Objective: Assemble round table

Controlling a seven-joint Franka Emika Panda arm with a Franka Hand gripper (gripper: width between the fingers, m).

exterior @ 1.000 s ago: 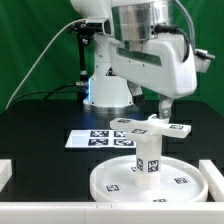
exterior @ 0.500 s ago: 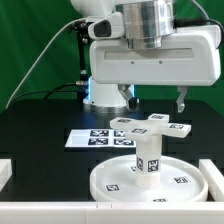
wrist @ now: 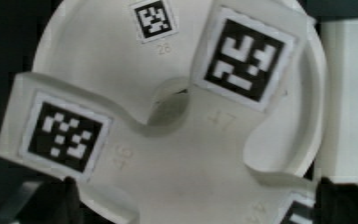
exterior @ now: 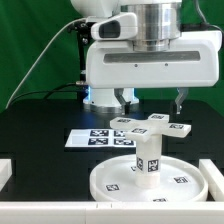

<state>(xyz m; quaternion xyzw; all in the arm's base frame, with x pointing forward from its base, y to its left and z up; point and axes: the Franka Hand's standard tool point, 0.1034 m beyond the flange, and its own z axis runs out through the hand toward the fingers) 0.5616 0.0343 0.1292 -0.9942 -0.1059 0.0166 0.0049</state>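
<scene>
The round disc (exterior: 178,182) lies flat at the front of the black table. The short thick leg (exterior: 148,157) stands upright on its middle. The cross-shaped base (exterior: 150,125) sits level on top of the leg. My gripper (exterior: 151,100) hangs just above the cross, open and empty, its two fingers (exterior: 180,101) spread wide to either side. In the wrist view the cross (wrist: 185,100) with its square tags fills the frame over the disc (wrist: 87,30). My gripper (wrist: 194,208) shows only as dark fingertips (wrist: 37,203) at the picture's corners, apart from the cross.
The marker board (exterior: 92,140) lies flat behind the disc toward the exterior view's left. The white robot base (exterior: 105,92) stands behind it. White rails (exterior: 6,176) (exterior: 217,171) border the table on both sides.
The wrist has turned about its axis, so the gripper now faces the camera broadside with the fingers wide apart above the cross. The cross, leg and disc have not moved.
</scene>
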